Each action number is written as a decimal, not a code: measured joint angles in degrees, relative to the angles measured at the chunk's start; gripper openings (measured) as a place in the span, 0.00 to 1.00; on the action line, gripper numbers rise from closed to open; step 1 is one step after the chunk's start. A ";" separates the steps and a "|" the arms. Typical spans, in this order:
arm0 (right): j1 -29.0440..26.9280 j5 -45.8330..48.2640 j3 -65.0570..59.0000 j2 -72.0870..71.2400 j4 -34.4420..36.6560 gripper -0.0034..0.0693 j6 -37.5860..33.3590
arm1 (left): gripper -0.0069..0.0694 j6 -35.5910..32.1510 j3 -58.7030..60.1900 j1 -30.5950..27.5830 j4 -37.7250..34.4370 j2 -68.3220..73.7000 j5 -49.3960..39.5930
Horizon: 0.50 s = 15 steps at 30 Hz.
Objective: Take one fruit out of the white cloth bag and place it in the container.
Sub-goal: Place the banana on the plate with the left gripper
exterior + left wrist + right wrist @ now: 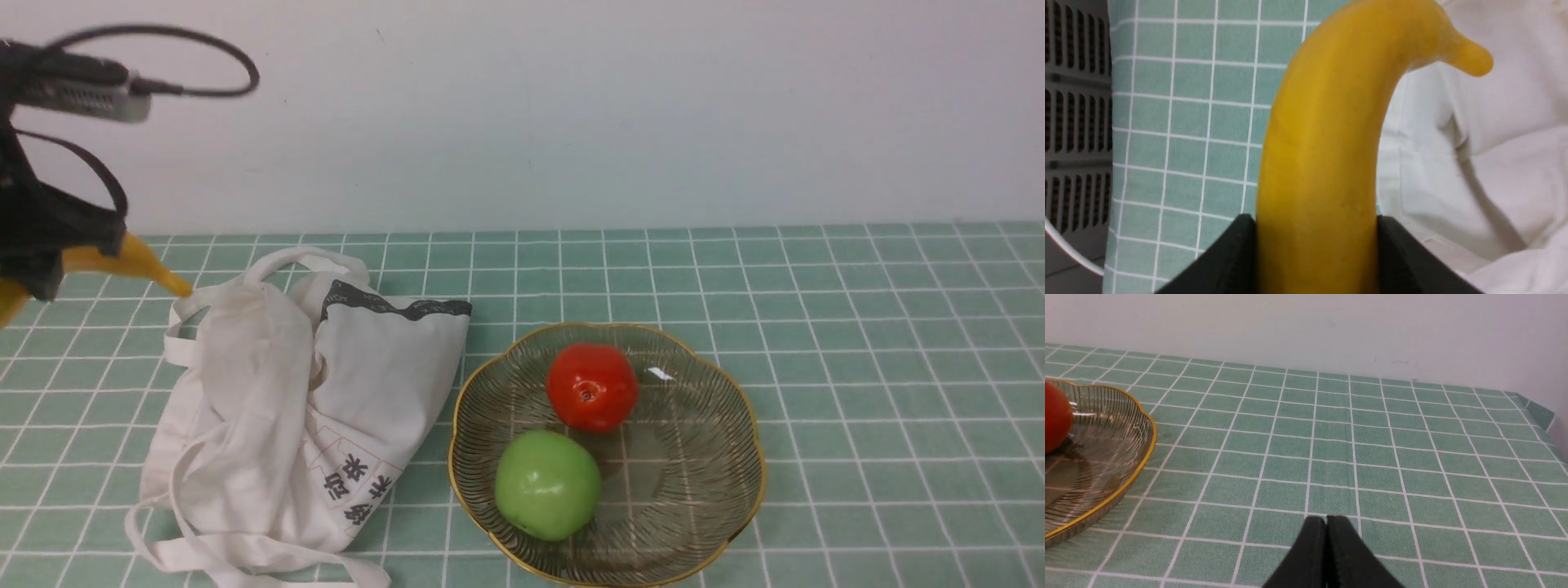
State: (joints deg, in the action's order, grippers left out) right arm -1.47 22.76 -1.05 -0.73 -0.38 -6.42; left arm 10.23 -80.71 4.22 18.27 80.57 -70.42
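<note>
My left gripper point(37, 265) is shut on the fruit, a long yellow banana point(1327, 134), and holds it in the air at the far left, above the table beside the white cloth bag point(326, 408). The banana's tip point(167, 278) pokes out toward the bag's handles. The bag lies crumpled and flat at front left. The container, a clear ribbed glass bowl with a gold rim point(608, 328), sits to the bag's right. My right gripper point(1326, 519) is shut and empty, low over bare tablecloth to the right of the bowl point(1106, 457); it is out of the front view.
A red apple point(592, 385) and a green apple point(547, 483) lie in the bowl. A green checked cloth point(857, 343) covers the table up to the white back wall. A grey vented panel point(1073, 122) shows past the table's left edge.
</note>
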 joint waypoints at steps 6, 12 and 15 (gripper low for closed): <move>0.00 0.00 0.00 0.00 0.00 0.03 0.00 | 0.52 -7.14 -1.44 5.73 -14.39 -6.87 4.27; 0.00 0.00 0.00 0.00 0.00 0.03 0.00 | 0.52 -19.05 -1.56 20.12 -31.37 -2.40 7.07; 0.00 0.00 0.00 0.00 0.00 0.03 0.00 | 0.52 -19.37 -1.56 24.80 -33.10 1.53 8.35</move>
State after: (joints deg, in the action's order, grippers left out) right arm -1.47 22.76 -1.05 -0.73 -0.38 -6.42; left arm -9.15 -82.26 29.02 -14.82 82.10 -62.07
